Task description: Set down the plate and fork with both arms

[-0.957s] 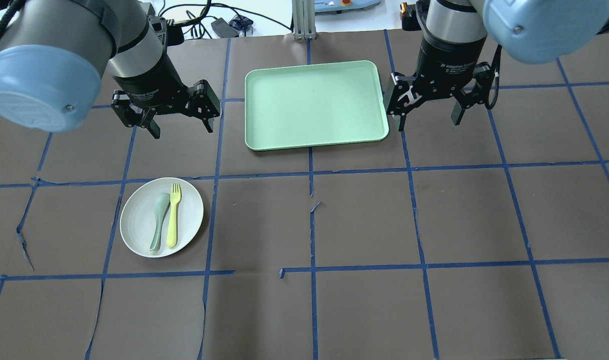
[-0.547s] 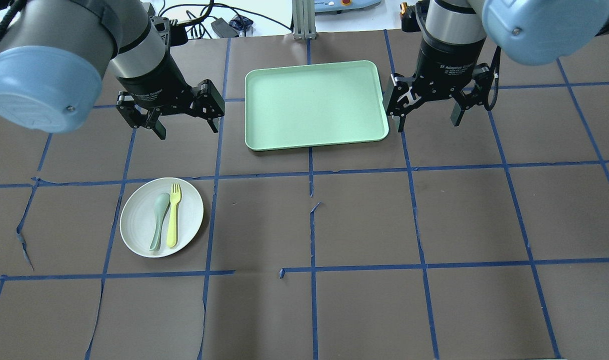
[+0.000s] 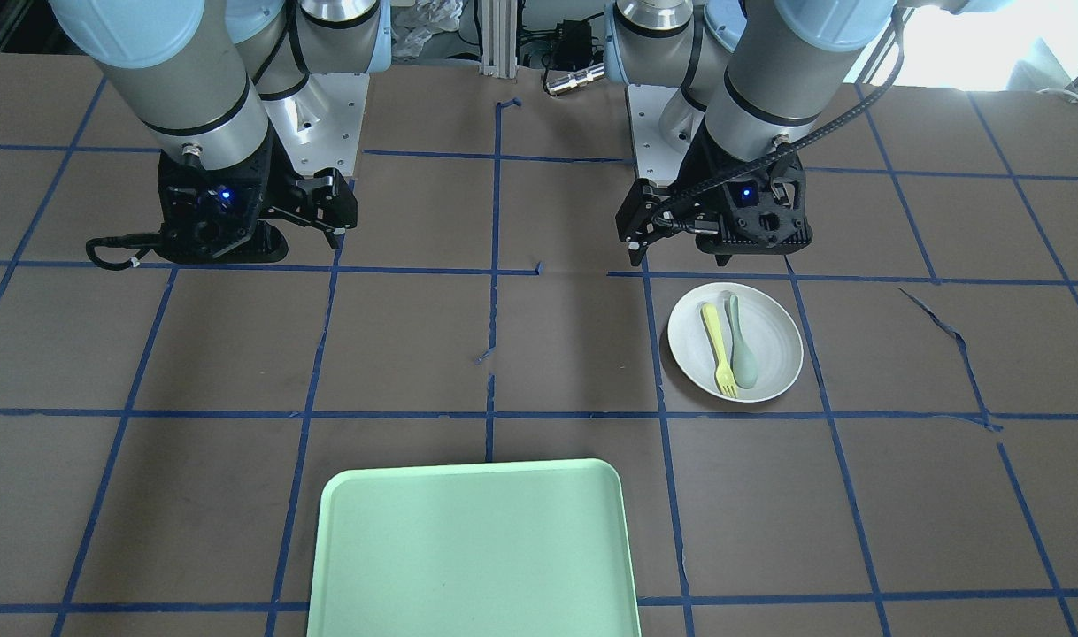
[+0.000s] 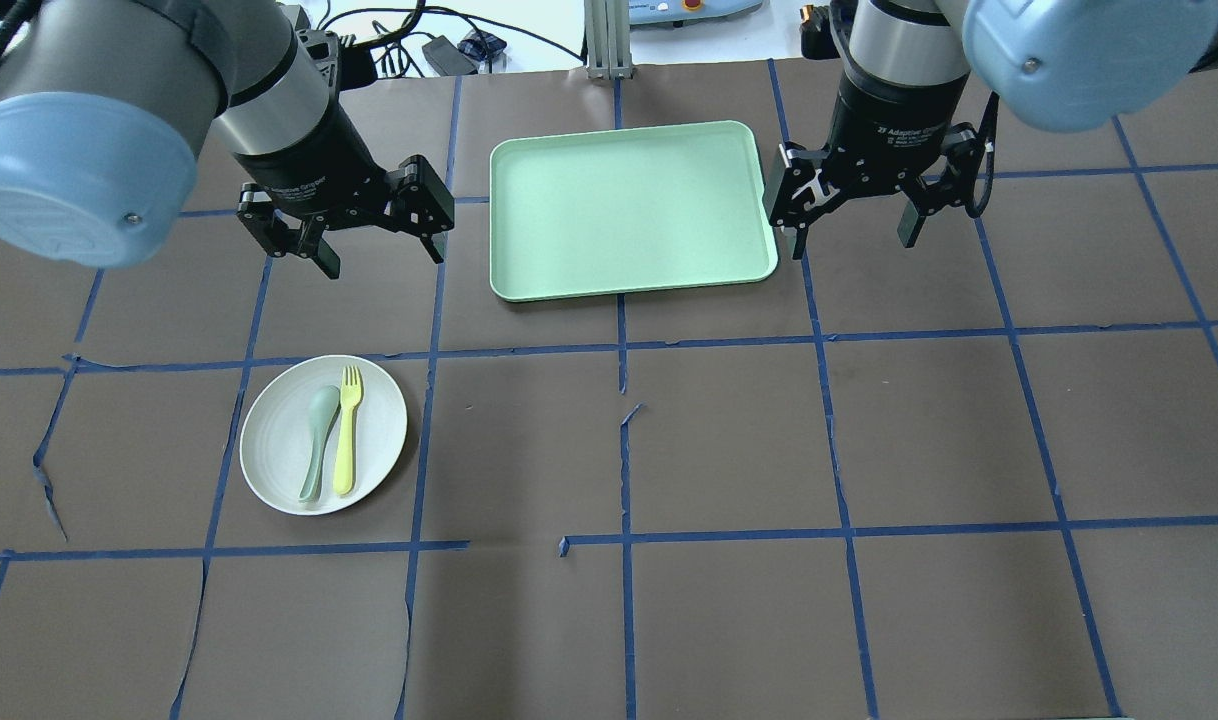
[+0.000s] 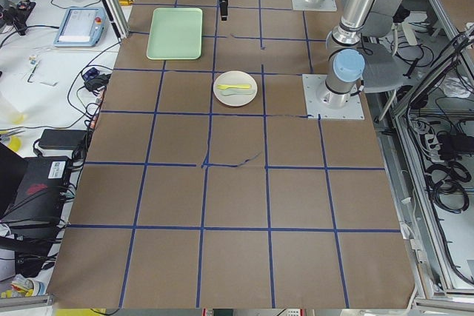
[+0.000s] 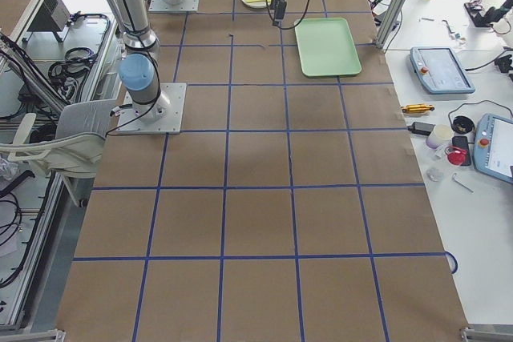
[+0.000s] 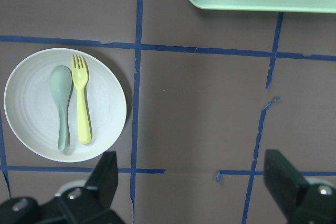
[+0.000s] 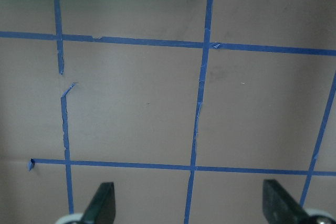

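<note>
Overhead exterior view puts the plate in the lower left of the frame, flat on the brown table inside one square of the blue tape grid. The fork lies on the plate with its long axis running almost straight up and down the frame. Its tines point toward the top and its handle end sits near the plate's lower rim. A spoon lies just beside it on the left, roughly parallel, bowl also toward the top. Seen from the front-facing camera the pair is reversed, and the fork's tines point to the bottom of the frame.

The left gripper hangs in the upper left, higher in the frame than the plate and clear of it. Its fingers are spread wide with nothing between them. The right gripper hangs in the upper right, just beside the right edge of the green tray, equally spread and empty.

Each wrist view shows only that gripper's dark fingertips at the bottom edge, and the tray is cut off at the top. The front-facing view cuts the tray at the bottom, and both grippers' fingers are mostly hidden behind their own bodies. From the two side cameras the plate is tiny and the fork is no more than a yellow streak.
</note>
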Robot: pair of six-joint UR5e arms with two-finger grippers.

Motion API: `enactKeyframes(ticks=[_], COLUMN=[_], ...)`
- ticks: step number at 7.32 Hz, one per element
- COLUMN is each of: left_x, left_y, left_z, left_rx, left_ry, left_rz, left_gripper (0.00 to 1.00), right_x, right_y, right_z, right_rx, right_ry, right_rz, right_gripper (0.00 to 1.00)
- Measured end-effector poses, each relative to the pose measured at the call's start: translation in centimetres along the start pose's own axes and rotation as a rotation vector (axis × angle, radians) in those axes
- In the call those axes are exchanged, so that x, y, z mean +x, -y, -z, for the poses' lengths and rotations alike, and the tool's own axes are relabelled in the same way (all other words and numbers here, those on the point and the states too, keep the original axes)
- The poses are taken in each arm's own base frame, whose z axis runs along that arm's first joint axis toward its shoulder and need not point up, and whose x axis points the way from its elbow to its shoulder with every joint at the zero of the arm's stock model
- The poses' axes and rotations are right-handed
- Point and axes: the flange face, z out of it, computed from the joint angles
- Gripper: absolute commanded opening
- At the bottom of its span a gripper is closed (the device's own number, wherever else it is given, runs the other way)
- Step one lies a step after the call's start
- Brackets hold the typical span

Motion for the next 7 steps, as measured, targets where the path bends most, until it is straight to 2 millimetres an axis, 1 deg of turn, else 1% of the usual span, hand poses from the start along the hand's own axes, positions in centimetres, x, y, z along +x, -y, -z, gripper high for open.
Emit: enactKeyframes(ticks=[3, 4, 7], left_x=[0.1, 0.1, -1.1], left_y=[0.2, 0.1, -0.3], left_z=[-0.7, -0.6, -0.1], left_rx=[-0.014, -0.012, 0.0], left_ry=[0.004, 0.006, 0.113], left_rz=[-0.002, 0.001, 0.004], left_gripper=[1.0, 1.0, 1.0], right_x=[0.0, -0.1, 0.0], right_y=[0.0, 0.0, 0.0], right_z=[0.1, 0.1, 0.1], right_rx=[0.003, 0.003, 0.004], right_ry=[0.005, 0.006, 0.004], right_rz=[0.002, 0.002, 0.0], right_gripper=[1.0, 1.0, 1.0])
